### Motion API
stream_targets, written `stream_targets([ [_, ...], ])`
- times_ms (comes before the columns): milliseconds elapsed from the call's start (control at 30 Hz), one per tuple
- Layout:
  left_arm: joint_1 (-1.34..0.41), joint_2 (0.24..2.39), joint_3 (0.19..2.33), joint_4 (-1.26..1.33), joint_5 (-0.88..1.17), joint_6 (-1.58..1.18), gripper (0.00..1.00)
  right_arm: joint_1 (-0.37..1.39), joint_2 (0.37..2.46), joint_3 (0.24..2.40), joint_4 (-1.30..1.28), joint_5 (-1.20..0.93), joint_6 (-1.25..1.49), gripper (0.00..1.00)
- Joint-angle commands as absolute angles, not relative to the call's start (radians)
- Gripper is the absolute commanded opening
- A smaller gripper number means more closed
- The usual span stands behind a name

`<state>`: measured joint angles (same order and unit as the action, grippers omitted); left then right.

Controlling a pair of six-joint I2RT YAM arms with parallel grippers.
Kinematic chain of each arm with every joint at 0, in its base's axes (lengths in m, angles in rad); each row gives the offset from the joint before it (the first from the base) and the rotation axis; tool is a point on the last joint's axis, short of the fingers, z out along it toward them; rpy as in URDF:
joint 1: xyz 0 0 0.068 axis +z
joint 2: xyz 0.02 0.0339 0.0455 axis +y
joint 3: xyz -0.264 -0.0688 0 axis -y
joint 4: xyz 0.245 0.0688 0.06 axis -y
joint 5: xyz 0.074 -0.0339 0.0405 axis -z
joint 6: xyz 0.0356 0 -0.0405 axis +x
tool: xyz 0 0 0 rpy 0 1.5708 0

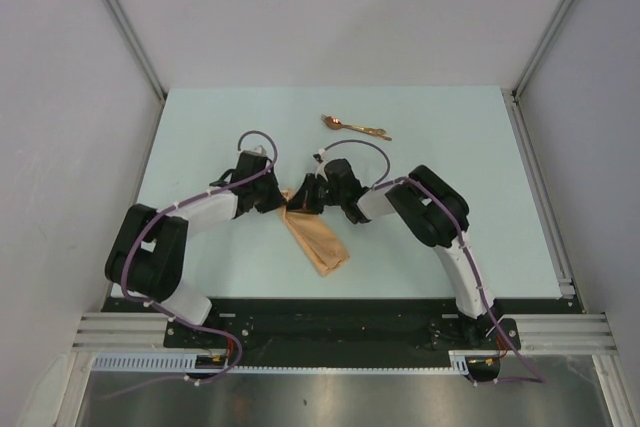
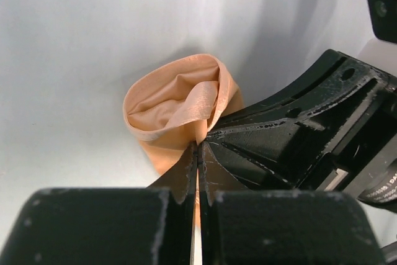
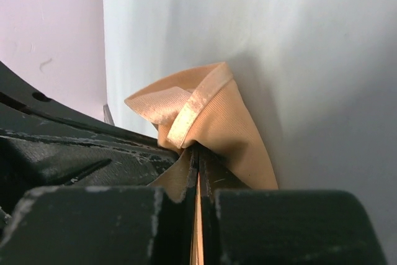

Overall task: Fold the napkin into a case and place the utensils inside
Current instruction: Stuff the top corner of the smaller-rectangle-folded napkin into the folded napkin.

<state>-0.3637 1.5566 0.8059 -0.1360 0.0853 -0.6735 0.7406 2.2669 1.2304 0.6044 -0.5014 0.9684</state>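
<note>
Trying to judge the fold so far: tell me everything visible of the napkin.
The napkin is plain peach-orange woven cloth with a ribbed hem, folded into a narrow strip lying slantwise on the pale table. Its far end is bunched up, pinched by the left gripper and the right gripper, each shut on it, side by side.
</note>
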Motion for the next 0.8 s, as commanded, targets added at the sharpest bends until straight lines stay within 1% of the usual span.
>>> stream_targets([
  [0,-0.362,1.592,0.836,-0.103,0.161,-0.738,0.00,0.759,2.303,1.236,0.635,-0.336,0.950,0.00],
  [67,-0.362,1.600,0.831,-0.101,0.156,-0.765,0.00,0.761,2.307,1.252,0.632,-0.295,0.898,0.00],
  [167,-0.354,1.609,0.837,-0.104,0.143,-0.787,0.00,0.756,2.335,1.278,0.597,-0.354,0.902,0.00],
  [267,-0.347,1.623,0.851,-0.129,0.132,-0.784,0.00,0.758,2.263,1.229,0.578,-0.345,0.873,0.00],
  [400,-0.345,1.623,0.844,-0.123,0.129,-0.788,0.00,0.742,2.185,1.232,0.424,-0.376,0.793,0.00],
  [567,-0.344,1.625,0.851,-0.130,0.127,-0.778,0.00,0.729,2.086,1.163,0.417,-0.394,0.767,0.00],
  [767,-0.342,1.618,0.845,-0.132,0.124,-0.772,0.00,0.721,2.056,1.141,0.393,-0.406,0.753,0.00],
])
